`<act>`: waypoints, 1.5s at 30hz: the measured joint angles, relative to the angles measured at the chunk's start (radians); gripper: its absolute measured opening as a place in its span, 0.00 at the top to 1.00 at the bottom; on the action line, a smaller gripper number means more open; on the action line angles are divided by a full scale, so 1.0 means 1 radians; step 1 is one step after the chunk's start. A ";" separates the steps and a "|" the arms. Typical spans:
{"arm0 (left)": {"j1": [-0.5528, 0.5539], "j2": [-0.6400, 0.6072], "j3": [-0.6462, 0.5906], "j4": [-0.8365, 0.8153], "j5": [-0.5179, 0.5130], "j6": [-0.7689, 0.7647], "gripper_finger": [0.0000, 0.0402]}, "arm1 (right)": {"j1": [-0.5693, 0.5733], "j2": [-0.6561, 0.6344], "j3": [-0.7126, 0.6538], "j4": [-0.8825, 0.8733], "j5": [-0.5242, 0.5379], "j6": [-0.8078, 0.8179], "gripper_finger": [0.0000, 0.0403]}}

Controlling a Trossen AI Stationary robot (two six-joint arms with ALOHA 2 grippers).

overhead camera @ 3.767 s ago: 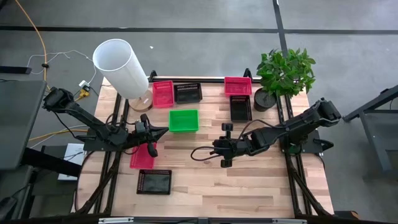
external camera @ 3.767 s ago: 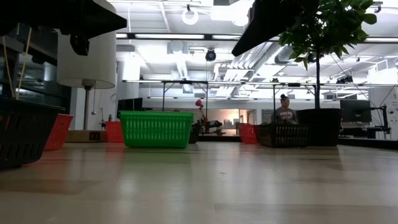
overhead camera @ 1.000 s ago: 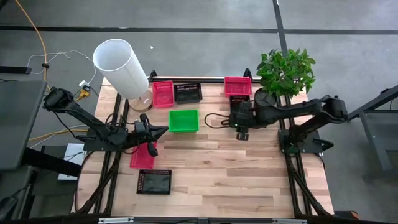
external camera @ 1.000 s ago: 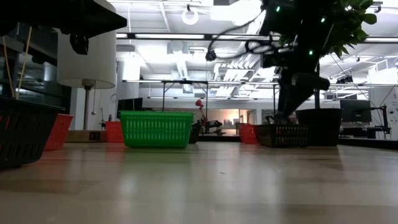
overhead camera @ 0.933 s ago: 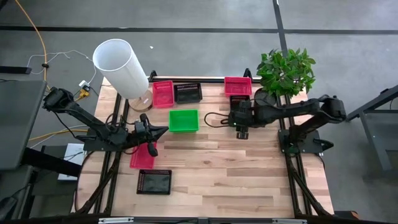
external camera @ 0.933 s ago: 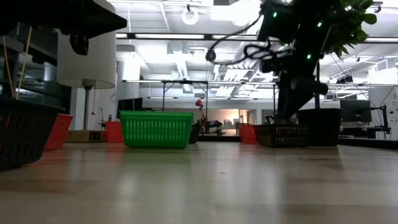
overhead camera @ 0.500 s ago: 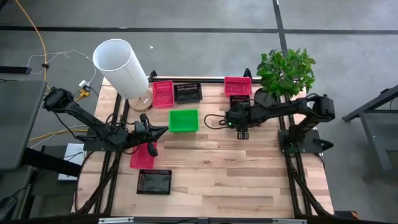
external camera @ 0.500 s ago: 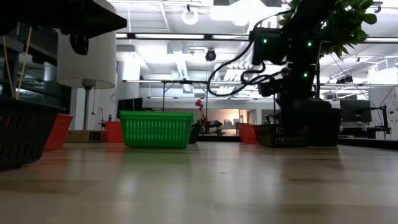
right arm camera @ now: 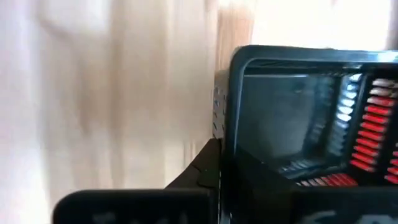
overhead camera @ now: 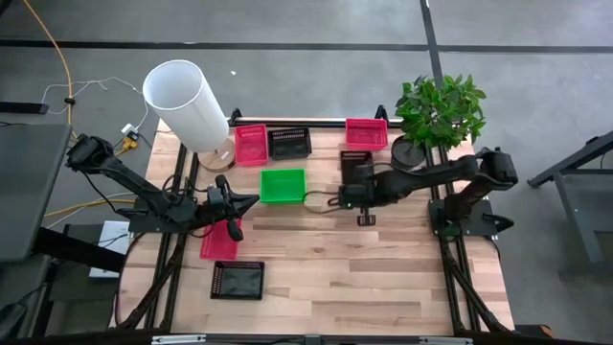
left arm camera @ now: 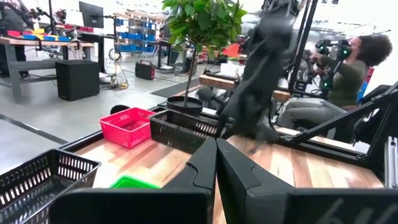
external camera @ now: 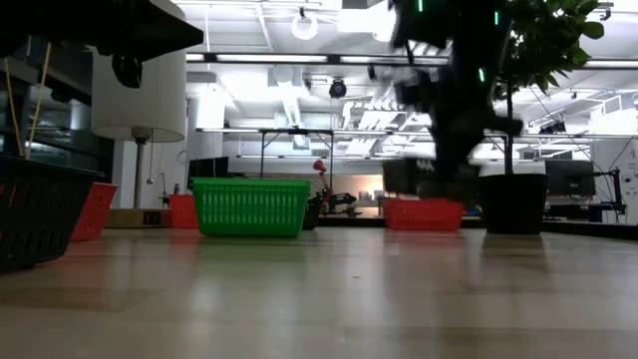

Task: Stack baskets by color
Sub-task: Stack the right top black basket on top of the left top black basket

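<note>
While the right gripper (overhead camera: pixel 361 195) pinched the rim of a black basket (overhead camera: pixel 356 165) and held it off the wood, nothing showed inside it. Just left of that gripper sat a green basket (overhead camera: pixel 283 185); behind it, a pink basket (overhead camera: pixel 367 131) beside the potted plant (overhead camera: pixel 439 113). Left gripper (overhead camera: pixel 233 203), fingers pressed together, hung over another pink basket (overhead camera: pixel 218 243), a black one (overhead camera: pixel 238 280) nearer the front edge. Wooden table (overhead camera: pixel 383 278); white cylinder (overhead camera: pixel 185 103) at far left, with a third pink basket (overhead camera: pixel 251 145) and a black one (overhead camera: pixel 289 143) beside it. Person seated (left arm camera: pixel 346 65) in the room beyond.
</note>
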 joint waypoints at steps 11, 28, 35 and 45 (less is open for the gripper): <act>0.000 0.000 0.000 0.007 0.039 0.002 1.00 | 0.020 0.048 0.233 -0.027 0.271 -0.760 1.00; 0.000 0.000 0.000 0.006 0.054 -0.001 1.00 | -0.245 0.498 0.644 0.027 0.371 -1.619 1.00; 0.000 0.000 0.000 -0.001 0.054 -0.001 1.00 | -0.287 0.594 0.731 0.140 0.372 -1.831 1.00; 0.000 0.000 0.000 -0.025 0.056 -0.034 1.00 | -0.288 0.630 0.734 0.237 0.360 -1.936 1.00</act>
